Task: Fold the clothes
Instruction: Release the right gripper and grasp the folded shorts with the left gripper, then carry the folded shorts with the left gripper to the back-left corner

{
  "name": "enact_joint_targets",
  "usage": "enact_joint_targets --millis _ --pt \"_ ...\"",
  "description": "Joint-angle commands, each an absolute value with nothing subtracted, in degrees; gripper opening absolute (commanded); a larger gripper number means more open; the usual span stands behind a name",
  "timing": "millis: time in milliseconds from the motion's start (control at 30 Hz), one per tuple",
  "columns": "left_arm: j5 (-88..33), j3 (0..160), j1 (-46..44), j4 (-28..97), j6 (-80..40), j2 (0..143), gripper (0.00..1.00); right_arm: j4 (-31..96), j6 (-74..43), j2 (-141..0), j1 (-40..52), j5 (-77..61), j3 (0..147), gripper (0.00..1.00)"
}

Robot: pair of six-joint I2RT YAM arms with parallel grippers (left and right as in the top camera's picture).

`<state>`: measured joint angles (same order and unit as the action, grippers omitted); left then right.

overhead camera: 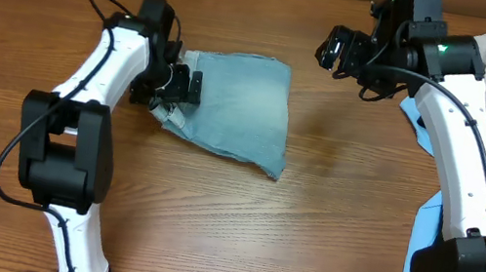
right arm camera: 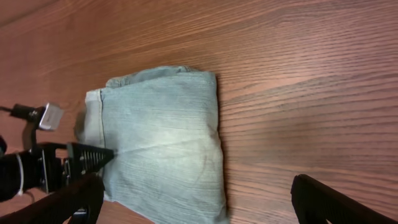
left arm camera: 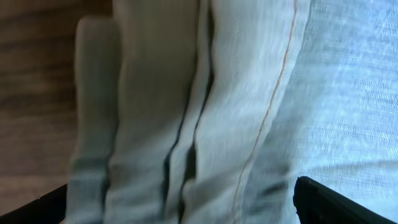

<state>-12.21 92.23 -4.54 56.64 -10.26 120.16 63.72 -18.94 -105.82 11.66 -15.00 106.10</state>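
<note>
While the folded denim shorts lie left of centre, the left gripper sits splayed wide over their left edge, much nearer than the empty, unclenched right gripper hovering far right.

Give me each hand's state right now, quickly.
Left hand: open, fingers spread over the folded edge of the denim shorts, not clamped on them.
Right hand: open, holding nothing.

Faded denim shorts (folded compactly) lie flat.
</note>
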Motion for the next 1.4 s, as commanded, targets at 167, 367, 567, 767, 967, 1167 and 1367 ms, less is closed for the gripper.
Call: enact_joint_targets --millis 167,367,567,767,967,1167,1367 --pt "-13.1 91.9 -4.3 55.3 -8.6 123.4 1.00 63.5 -17.6 -105.8 11.8 -15.1 106.0 1.00" --pt "-13.4 91.9 -4.8 54.2 -10.6 125.6 0.94 63.4 -17.6 -105.8 11.8 -14.9 106.0 1.00" --pt "-13.6 91.9 -5.9 52.3 -13.8 127.5 0.48 63.4 -18.0 -105.8 11.8 -12.9 106.0 1.00" --pt "-13.6 91.9 -6.5 48.5 -19.4 128.4 0.18 63.4 -18.0 -105.8 11.8 -12.9 106.0 1.00" --pt "-13.6 91.9 -3.7 43.2 -26.1 128.4 0.13 63.4 -18.0 -105.8 11.8 -12.9 106.0 1.00" --pt "-13.6 92.0 5.8 38.9 -35.2 128.4 0.13 63.4 -18.0 -105.8 11.8 -12.9 106.0 1.00" --pt "-13.5 92.0 19.2 34.9 -56.8 128.4 0.14 63.5 -18.0 -105.8 11.8 -12.9 106.0 1.00"
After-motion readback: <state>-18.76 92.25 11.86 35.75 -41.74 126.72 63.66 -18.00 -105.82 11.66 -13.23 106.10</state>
